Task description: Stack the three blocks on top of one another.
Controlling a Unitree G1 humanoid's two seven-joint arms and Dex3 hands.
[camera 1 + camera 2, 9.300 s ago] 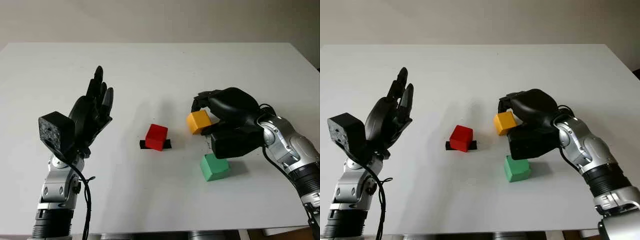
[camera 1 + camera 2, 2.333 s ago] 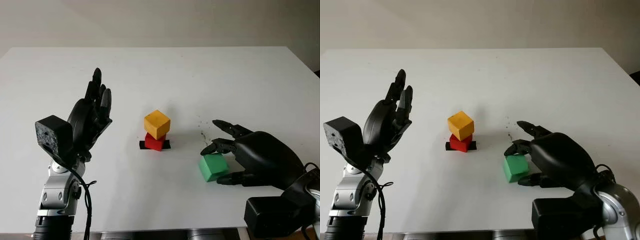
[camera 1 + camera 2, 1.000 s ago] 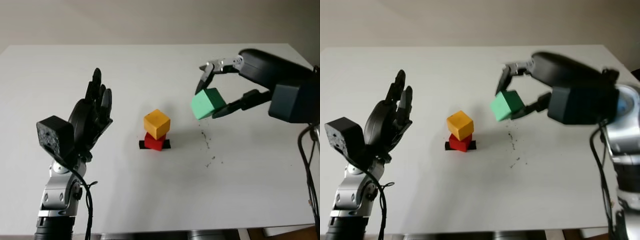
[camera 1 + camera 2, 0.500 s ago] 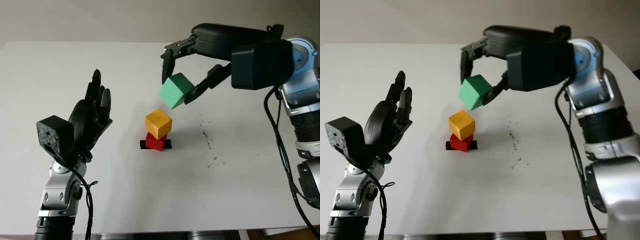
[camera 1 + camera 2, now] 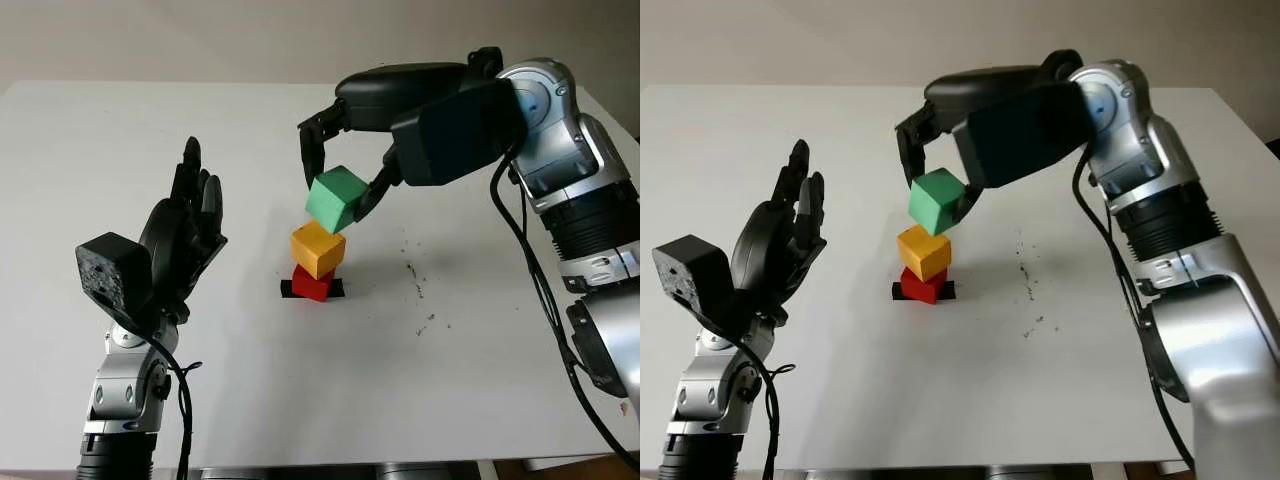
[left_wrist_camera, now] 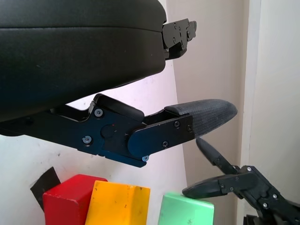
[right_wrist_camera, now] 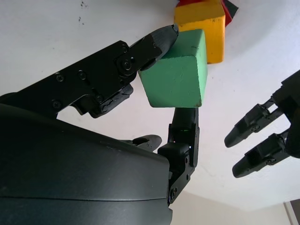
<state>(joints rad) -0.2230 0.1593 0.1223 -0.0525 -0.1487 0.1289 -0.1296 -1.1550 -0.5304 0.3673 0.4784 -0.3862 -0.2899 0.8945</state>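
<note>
Two blocks, yellow block on red block, stand under the green block in the head views, the left hand open beside, while in the right wrist view the right hand pinches this block's opposite faces, which looks stiff, light, easily tipped.

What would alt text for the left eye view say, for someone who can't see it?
The robot's right hand holds a green cube-shaped block just above a yellow cube-shaped block stacked on a red cube-shaped block, on a white table. The left hand is raised and open beside the stack.
</note>
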